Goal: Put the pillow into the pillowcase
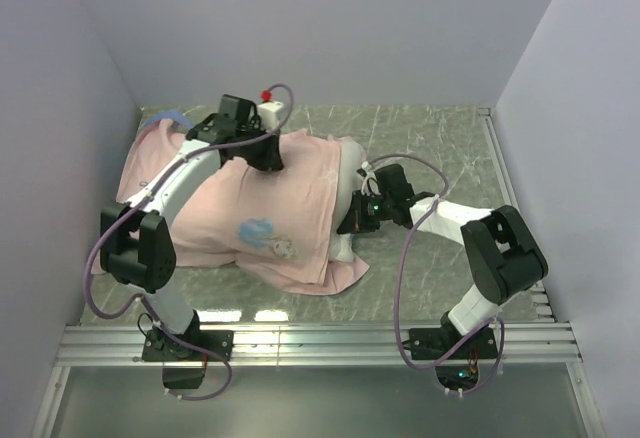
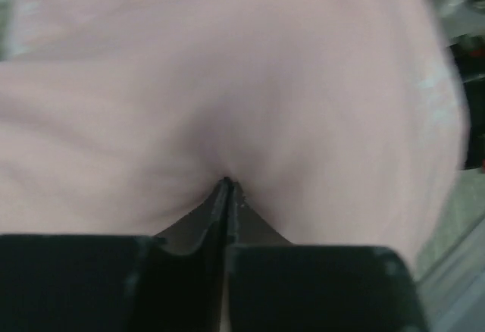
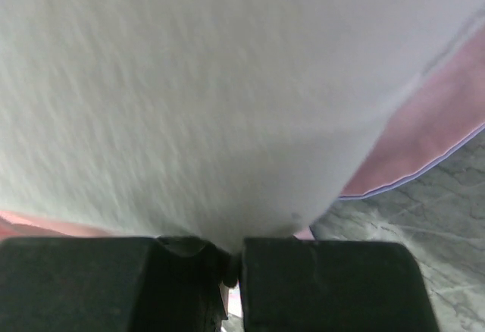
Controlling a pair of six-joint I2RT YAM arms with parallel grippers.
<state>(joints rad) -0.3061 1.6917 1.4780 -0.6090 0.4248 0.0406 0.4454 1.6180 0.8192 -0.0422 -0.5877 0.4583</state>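
Two soft things lay stacked on the marble-veined grey table [image 1: 440,138]. The pillowcase [image 1: 250,203], thin and pale pink, draped in shallow folds over the pillow [image 3: 189,82], whose plump white end bulged out at the right. That white cloth looked finely woven and matte. A blue and yellow cartoon figure [image 1: 268,238] showed on the pink side, too small for any lettering to be read. A blue corner [image 1: 168,119] peeked out at the far left. The left gripper [image 2: 227,184] was closed and empty just over the pink fabric near the far edge. The right gripper [image 3: 231,252] was closed tight, nipping the pillow's white cloth beside a thin bluish hem [image 3: 424,169].
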